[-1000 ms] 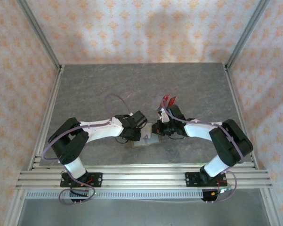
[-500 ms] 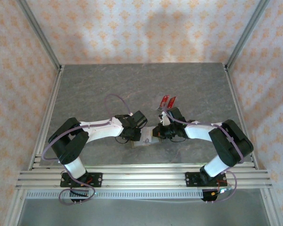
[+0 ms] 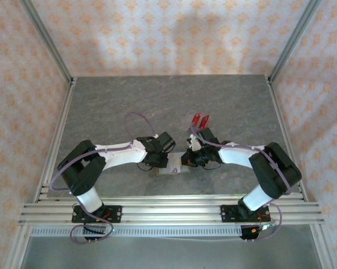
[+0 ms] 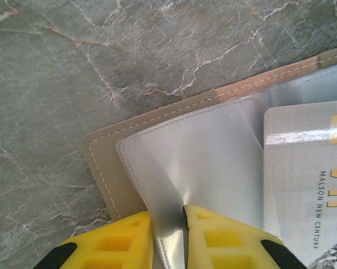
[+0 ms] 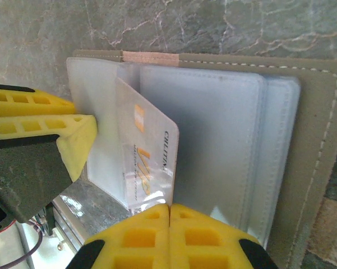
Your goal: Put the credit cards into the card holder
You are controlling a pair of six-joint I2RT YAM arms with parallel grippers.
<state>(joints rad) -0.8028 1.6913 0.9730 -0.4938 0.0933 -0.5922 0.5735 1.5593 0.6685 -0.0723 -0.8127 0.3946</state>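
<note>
A: Where was the card holder [image 5: 319, 140] at that pt?

B: Flat on the table [image 3: 118, 106], lying open btwn the two arms, toward the near side. Olive cover down, clear leaves up.

A: Claws?

B: Left gripper [image 4: 168, 224] was nipped on the edge of one clear sleeve [image 4: 174, 162], holding it up off the stack so the pocket gaped. Right gripper [image 5: 169, 216] was closed tight on the near edge of a credit card [image 5: 148, 151]. The card had a pale face w/ gold lettering. It stood tilted, far end inside that pocket as far as I could tell.

A: How'd the card handle?

B: Judged it light, stiff and glossy, so slippery. A pinch on the trailing edge looked like the right hold, since it left the rest free to slide in. Risk was it pivoting in the pads if the push went off-axis.

A: And the sleeve?

B: Thin, floppy, shiny plastic. It'd prob. buckle or slip out if pulled hard, so hold near the open edge w/ gentle tension only. The holder itself looked soft & light and would likely skid w/o the left hold.

A: Other cards?

B: Two red cards [image 3: 200, 119] sat just beyond the right gripper, apart from the holder. Couldn't tell what held them.
</note>
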